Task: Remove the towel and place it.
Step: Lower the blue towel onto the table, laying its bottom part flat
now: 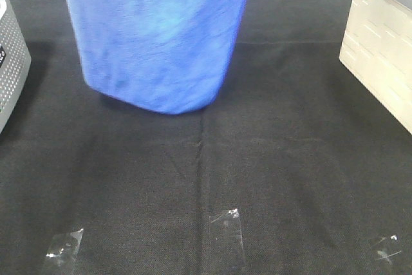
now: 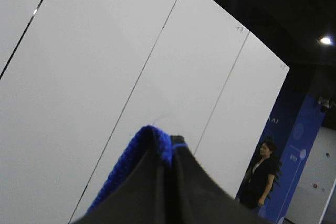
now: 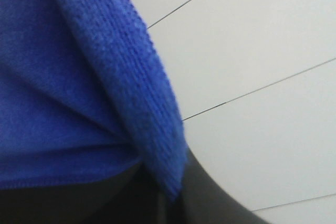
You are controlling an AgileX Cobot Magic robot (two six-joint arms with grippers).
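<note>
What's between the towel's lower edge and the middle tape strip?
Nothing but bare black table cover, lightly creased, between the towel and tape strip. Exterior high view shows it.

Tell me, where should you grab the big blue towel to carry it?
Probably its top edge, pinched edge-on near each end, like the left gripper and right gripper do. The towel is floppy, so held there it hangs open and flat.

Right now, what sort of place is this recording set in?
Probably a robot demo bench in an exhibition or office hall: black-cloth table with tape markers, white wall panels, and a blue display wall with a person beside it.
</note>
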